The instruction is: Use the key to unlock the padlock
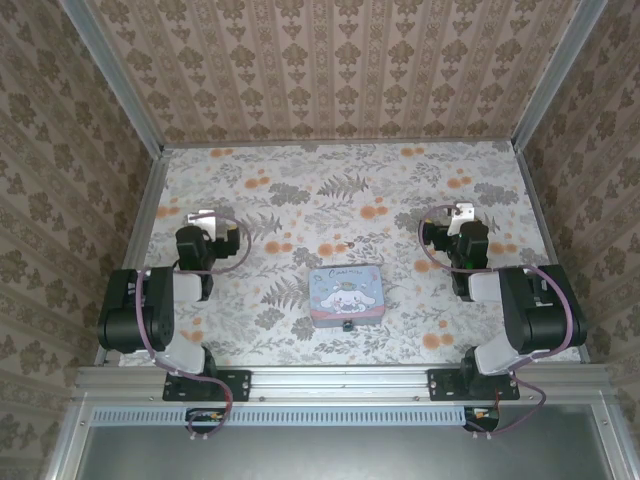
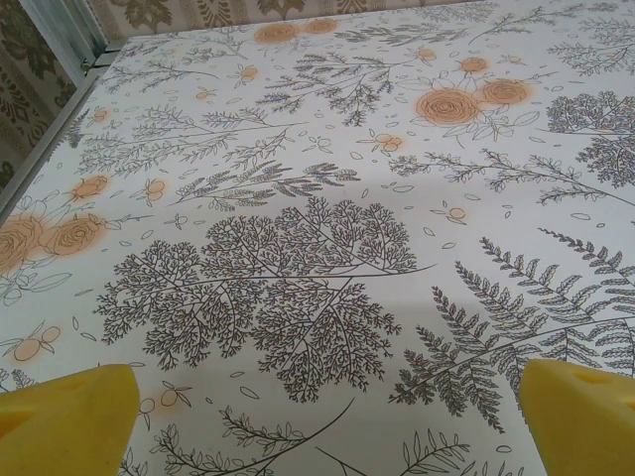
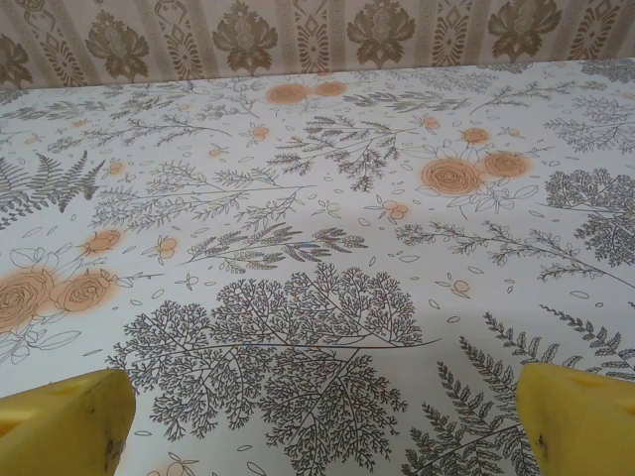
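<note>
Judging by its size, we expect the tiny dark teal-blue squarish padlock (image 1: 347, 325) to be light, hard and rigid. It would likely swing on the tin's clasp if nudged. We would pinch its body across the flat sides, keeping shackle and keyhole free.

It hangs against the near edge of the pastel blue-pink cartoon tin (image 1: 345, 293), between the two arms. From above it reads as a small dark square, and its shackle is too small to make out.

A minute dark sliver just beyond the tin's far edge may be the thin metallic key (image 1: 348, 243), though we cannot be sure. Lying flat, it would be awkward to lift.

Our left gripper (image 1: 205, 217) and right gripper (image 1: 458, 212) stand spread wide, their yellow fingertips (image 2: 69, 412) over bare cloth, holding nothing.
</note>
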